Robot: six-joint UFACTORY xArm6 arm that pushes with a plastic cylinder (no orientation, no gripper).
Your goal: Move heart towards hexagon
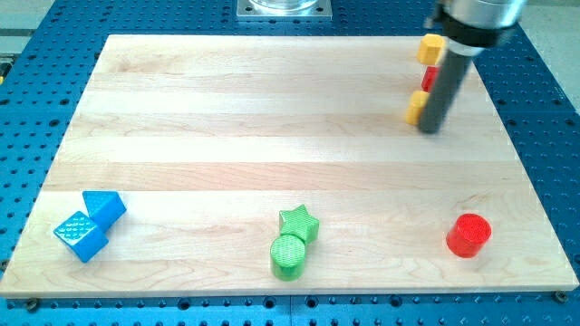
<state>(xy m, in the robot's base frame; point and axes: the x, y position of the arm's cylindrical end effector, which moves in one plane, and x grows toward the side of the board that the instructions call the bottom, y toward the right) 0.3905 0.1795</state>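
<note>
Needing my tip (433, 129), sitting just right of lower yellow block (416, 108) (likely heart), beneath it before pushing; pincer not showing.

Readable text: none anywhere in the view.
Wooden board (272, 109): plain pale wood grain, no print or marks.
Coloured blocks: plain faces, no letters or numbers.
Blue perforated table (544, 54): rows of holes only, no labels.
Rod (444, 86): dark, unmarked.
</note>
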